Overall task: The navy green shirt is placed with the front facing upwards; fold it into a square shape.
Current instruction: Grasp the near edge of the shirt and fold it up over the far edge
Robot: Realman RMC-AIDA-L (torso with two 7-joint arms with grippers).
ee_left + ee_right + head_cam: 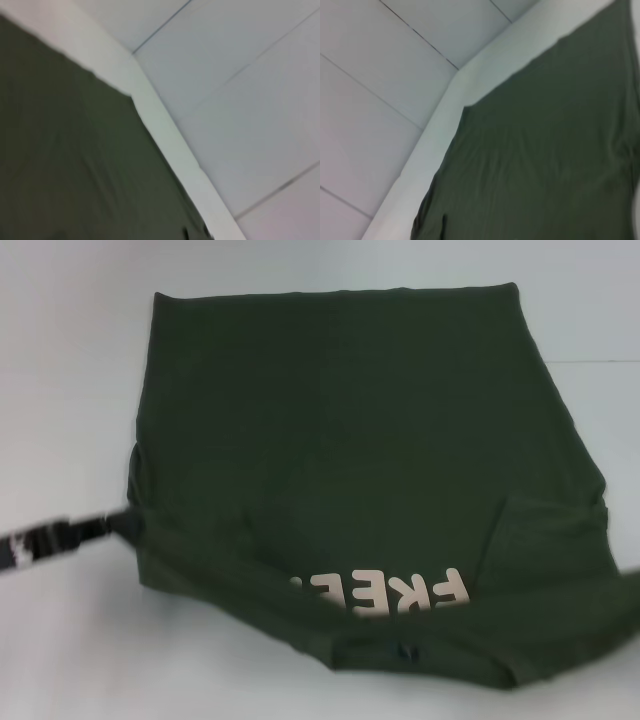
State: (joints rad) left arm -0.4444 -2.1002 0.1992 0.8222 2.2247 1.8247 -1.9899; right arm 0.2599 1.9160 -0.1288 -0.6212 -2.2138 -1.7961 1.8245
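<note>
Olive-green navy green shirt [350, 470] lies partly folded on the bench [70, 390]; lettering reads "FRE", remainder hidden. Left pincer [128, 522] touches its edge, apparently gripping; nearly closed.

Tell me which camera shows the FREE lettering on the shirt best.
The head view: the lettering shows upside down near the shirt's near edge, partly hidden by a fold. Both wrist views show only plain green cloth, no lettering.

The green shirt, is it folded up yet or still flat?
Partly folded. The green shirt has its sleeves tucked inward and a flap covering part of the FREE! lettering.
</note>
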